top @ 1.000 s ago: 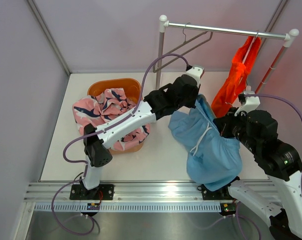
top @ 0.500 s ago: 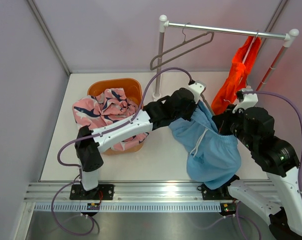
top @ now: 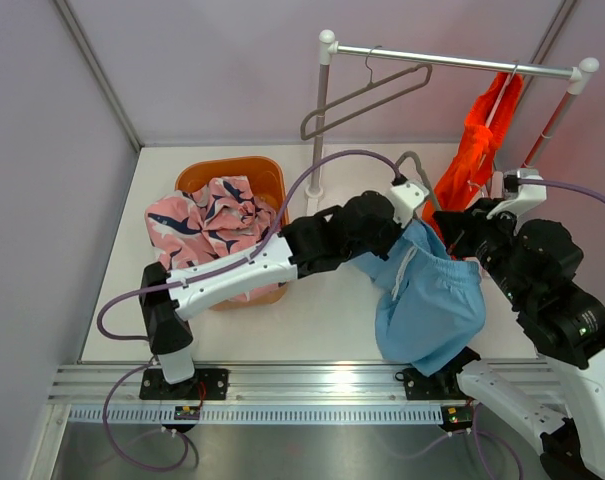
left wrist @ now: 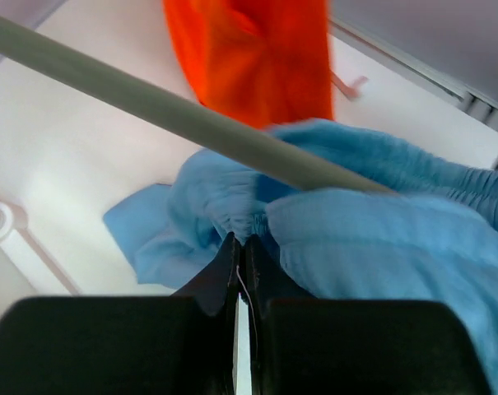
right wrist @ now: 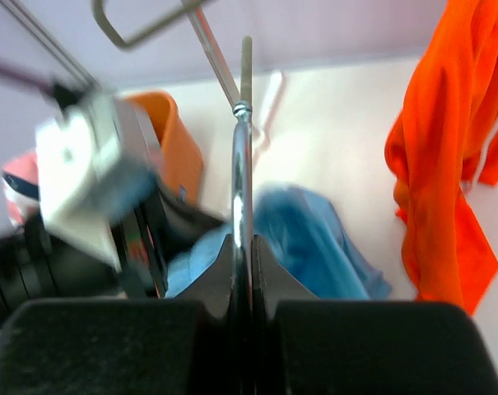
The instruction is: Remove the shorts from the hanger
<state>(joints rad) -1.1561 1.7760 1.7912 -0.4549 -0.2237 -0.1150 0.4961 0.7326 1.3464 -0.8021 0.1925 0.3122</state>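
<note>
The light blue shorts with a white drawstring hang bunched between my two grippers, above the table. My left gripper is shut on a gathered fold of their waistband. A grey hanger bar crosses just above the blue cloth. My right gripper is shut on that hanger's chrome hook, with blue cloth below it. The orange shorts hang from the rail at the right. The pink patterned shorts lie in the orange basket.
A white-posted clothes rail spans the back, carrying an empty grey hanger. Its left post stands just behind the left arm. Purple cables loop above both arms. Grey walls close in the left and right sides.
My left gripper has moved nearer with the blue waistband, dragging the shorts along. The right arm has risen slightly, and the grey hanger corner now shows between the grippers.
</note>
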